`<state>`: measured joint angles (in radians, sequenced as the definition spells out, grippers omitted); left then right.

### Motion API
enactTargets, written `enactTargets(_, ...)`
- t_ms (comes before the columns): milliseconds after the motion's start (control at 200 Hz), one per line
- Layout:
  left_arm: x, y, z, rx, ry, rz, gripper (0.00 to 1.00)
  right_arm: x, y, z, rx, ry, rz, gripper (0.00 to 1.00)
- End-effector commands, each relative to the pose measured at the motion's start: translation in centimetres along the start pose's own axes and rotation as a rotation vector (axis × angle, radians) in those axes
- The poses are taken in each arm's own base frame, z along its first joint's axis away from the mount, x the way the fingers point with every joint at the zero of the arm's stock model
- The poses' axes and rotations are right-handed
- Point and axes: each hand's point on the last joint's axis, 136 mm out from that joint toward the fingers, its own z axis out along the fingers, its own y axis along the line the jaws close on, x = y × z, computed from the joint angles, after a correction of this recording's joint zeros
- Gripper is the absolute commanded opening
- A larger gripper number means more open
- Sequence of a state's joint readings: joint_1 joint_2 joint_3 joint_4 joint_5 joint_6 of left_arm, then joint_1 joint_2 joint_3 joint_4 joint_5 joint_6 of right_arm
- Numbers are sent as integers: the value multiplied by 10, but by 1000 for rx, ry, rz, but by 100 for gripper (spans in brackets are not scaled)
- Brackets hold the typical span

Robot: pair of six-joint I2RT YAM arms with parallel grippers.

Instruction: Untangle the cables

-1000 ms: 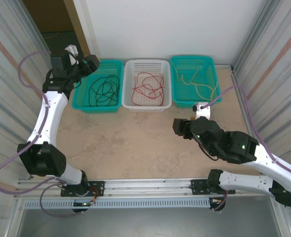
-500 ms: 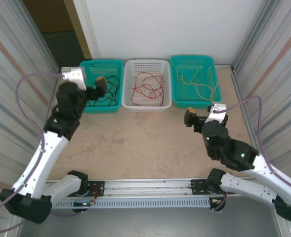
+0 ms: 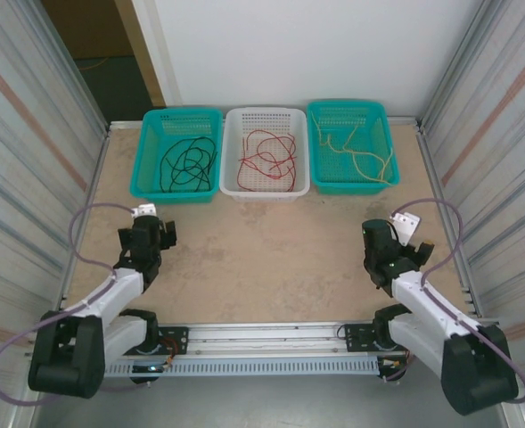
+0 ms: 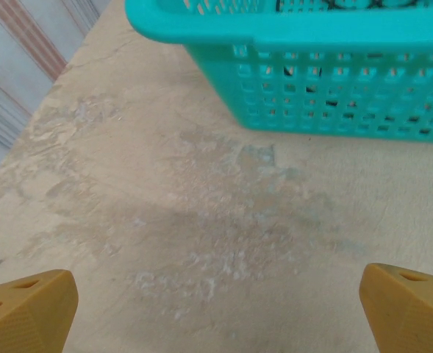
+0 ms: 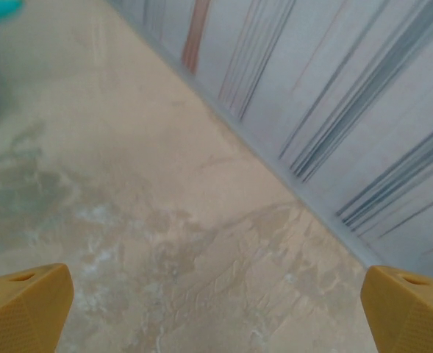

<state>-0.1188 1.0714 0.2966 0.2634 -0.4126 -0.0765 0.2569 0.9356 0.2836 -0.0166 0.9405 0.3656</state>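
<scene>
The cables lie sorted in three baskets at the back of the table. The black cables [image 3: 189,162] are in the left teal basket [image 3: 151,120], the red cables [image 3: 266,156] in the white basket [image 3: 235,120], and the yellow cables [image 3: 358,150] in the right teal basket [image 3: 380,111]. My left gripper [image 3: 146,230] is low at the near left, open and holding nothing. In the left wrist view the left gripper [image 4: 216,316] faces the teal basket [image 4: 334,81] across bare table. My right gripper [image 3: 396,239] sits at the near right, open and holding nothing; in its wrist view the right gripper [image 5: 216,316] hangs over bare table.
Corrugated metal walls [image 3: 39,134] close in both sides, and one wall [image 5: 334,95] runs close ahead of the right gripper. The tan tabletop [image 3: 262,241] stretches between the arms and the baskets. Lilac arm cables [image 3: 84,223] loop beside each arm.
Both arms have pulled back from the baskets toward the near edge and folded low. Both grippers opened wider a second ago and have stayed wide.
</scene>
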Motion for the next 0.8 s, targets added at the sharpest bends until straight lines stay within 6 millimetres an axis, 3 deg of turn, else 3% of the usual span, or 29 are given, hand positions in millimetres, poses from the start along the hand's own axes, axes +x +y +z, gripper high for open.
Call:
enactTargets(0, -45, -3, 12, 52, -155, -125, 99, -39, 42, 7, -215, -120, 116, 99)
enactTargets(100, -55, -2, 20, 43, -217, -151, 99, -45, 57, 20, -299, -137, 123, 99)
enactTargets(190, -64, -18, 27, 101, -230, -62, 99, -53, 77, 22, -424, -191, 102, 99)
enactTargets(321, -52, -37, 43, 208, -240, -26, 99, -59, 94, 23, -551, -233, 107, 99)
enactTargets(341, -46, -40, 47, 216, -228, -20, 99, -57, 97, 23, -566, -238, 101, 99)
enactTargets(381, -55, -39, 51, 203, -286, -14, 99, -55, 101, 27, -578, -246, 102, 99)
enactTargets(471, -50, -45, 56, 229, -205, -7, 99, -41, 126, 31, -660, -250, 45, 99)
enactTargets(511, -54, -46, 56, 234, -232, 5, 99, -46, 135, 31, -675, -291, 18, 99)
enactTargets(551, -51, -50, 55, 258, -198, 10, 99, -40, 142, 33, -690, -234, -18, 99)
enactTargets(666, -52, -51, 57, 259, -200, 17, 99, -41, 150, 48, -744, -123, 1, 99)
enactTargets(797, -51, -51, 57, 261, -188, 19, 99, -39, 141, 59, -738, -53, 54, 99)
